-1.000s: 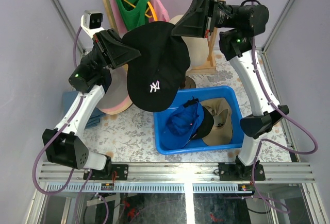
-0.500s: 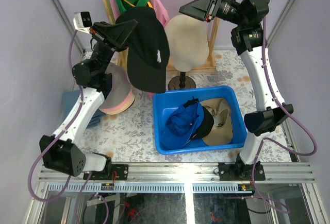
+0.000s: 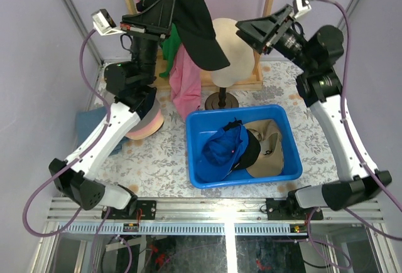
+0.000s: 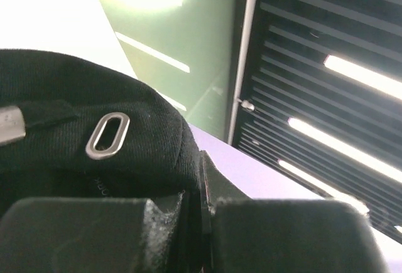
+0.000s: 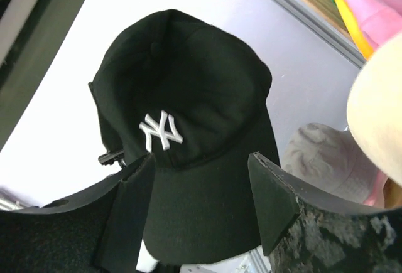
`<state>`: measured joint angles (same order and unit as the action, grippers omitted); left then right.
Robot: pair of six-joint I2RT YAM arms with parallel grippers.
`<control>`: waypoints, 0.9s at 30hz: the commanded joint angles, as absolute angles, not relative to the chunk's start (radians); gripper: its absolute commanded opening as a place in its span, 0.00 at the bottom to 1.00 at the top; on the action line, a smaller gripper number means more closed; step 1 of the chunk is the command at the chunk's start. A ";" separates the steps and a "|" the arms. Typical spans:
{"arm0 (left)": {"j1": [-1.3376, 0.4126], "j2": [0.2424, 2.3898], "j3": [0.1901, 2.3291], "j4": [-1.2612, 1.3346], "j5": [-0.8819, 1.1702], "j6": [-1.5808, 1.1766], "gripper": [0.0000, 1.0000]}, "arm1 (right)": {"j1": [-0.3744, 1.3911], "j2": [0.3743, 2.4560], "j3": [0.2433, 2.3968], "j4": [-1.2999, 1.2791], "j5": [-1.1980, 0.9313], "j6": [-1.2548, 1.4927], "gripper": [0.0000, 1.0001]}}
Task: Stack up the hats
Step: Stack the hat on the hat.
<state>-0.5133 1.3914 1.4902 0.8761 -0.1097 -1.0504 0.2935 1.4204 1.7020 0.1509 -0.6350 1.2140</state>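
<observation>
Up and left of the mannequin head (image 3: 231, 47), the left arm's fingers (image 4: 75, 235) are clenched on the back edge of the black cap (image 3: 191, 16) beside a metal eyelet (image 4: 107, 135), holding it high, probably so the right arm can take it by the brim. The cap is dark twill with a white logo on its crown, its brim drooping beside the head. Right of the head, the right arm's fingers (image 5: 276, 204) stand spread, grasping nothing.

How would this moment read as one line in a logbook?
left pincer: shut on black cap, raised high | right pincer: open, empty, facing the cap | blue bin: more hats inside
</observation>
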 commanded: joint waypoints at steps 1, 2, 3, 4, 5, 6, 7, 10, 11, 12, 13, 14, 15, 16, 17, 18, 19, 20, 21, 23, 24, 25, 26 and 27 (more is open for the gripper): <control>-0.544 1.451 1.577 0.943 -0.267 -0.901 0.00 | 0.298 1.290 1.541 0.311 -0.466 1.406 0.69; -0.549 1.463 1.590 0.947 -0.273 -0.897 0.00 | 0.298 1.279 1.493 0.349 -0.460 1.447 0.69; -0.556 1.471 1.601 0.955 -0.279 -0.890 0.00 | 0.297 1.274 1.465 0.378 -0.464 1.486 0.69; -0.564 1.480 1.609 0.964 -0.284 -0.879 0.00 | 0.298 1.269 1.441 0.396 -0.470 1.517 0.69; -0.570 1.489 1.615 0.974 -0.287 -0.868 0.00 | 0.298 1.260 1.416 0.414 -0.468 1.542 0.69; -0.574 1.495 1.622 0.984 -0.288 -0.860 0.00 | 0.297 1.247 1.391 0.427 -0.461 1.561 0.69; -0.575 1.502 1.629 0.991 -0.287 -0.853 0.00 | 0.297 1.233 1.374 0.431 -0.453 1.572 0.69; -0.578 1.517 1.648 1.005 -0.293 -0.837 0.00 | 0.298 1.195 1.356 0.389 -0.429 1.569 0.69; -0.576 1.522 1.658 1.009 -0.293 -0.832 0.00 | 0.297 1.188 1.353 0.376 -0.431 1.569 0.69; -0.577 1.530 1.671 1.014 -0.292 -0.824 0.00 | 0.297 1.183 1.346 0.371 -0.438 1.582 0.69; -0.578 1.538 1.682 1.016 -0.287 -0.821 0.00 | 0.297 1.181 1.338 0.375 -0.449 1.599 0.69; -0.577 1.547 1.695 1.019 -0.284 -0.819 0.00 | 0.299 1.181 1.327 0.392 -0.462 1.621 0.69; -0.578 1.556 1.706 1.020 -0.279 -0.816 0.00 | 0.304 1.180 1.311 0.408 -0.469 1.640 0.69; -0.579 1.563 1.717 1.023 -0.276 -0.814 0.00 | 0.313 1.180 1.305 0.415 -0.472 1.653 0.69; -0.580 1.570 1.725 1.027 -0.275 -0.812 0.00 | 0.319 1.181 1.305 0.416 -0.473 1.658 0.69; -0.583 1.578 1.731 1.031 -0.275 -0.812 0.00 | 0.327 1.183 1.305 0.422 -0.476 1.667 0.69; -0.582 1.584 1.739 1.032 -0.275 -0.811 0.00 | 0.335 1.189 1.303 0.434 -0.479 1.679 0.69; -0.584 1.590 1.746 1.034 -0.271 -0.811 0.00 | 0.344 1.194 1.300 0.450 -0.481 1.693 0.70; -0.586 1.595 1.752 1.037 -0.268 -0.811 0.00 | 0.354 1.201 1.297 0.466 -0.480 1.707 0.70; -0.590 1.604 1.759 1.042 -0.268 -0.812 0.00 | 0.372 1.216 1.299 0.500 -0.478 1.733 0.70; -0.592 1.609 1.761 1.047 -0.267 -0.814 0.00 | 0.381 1.226 1.301 0.516 -0.478 1.746 0.70; -0.594 1.613 1.764 1.050 -0.265 -0.814 0.00 | 0.390 1.235 1.306 0.529 -0.477 1.756 0.70; -0.596 1.617 1.765 1.052 -0.265 -0.815 0.00 | 0.398 1.243 1.313 0.537 -0.475 1.762 0.70; -0.599 1.620 1.769 1.052 -0.262 -0.816 0.00 | 0.402 1.250 1.316 0.542 -0.471 1.764 0.70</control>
<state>-0.5854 1.6070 1.7248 0.9684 -0.2512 -0.8394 0.3729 1.2266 1.2972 0.4332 -0.4648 1.7042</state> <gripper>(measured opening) 0.007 0.700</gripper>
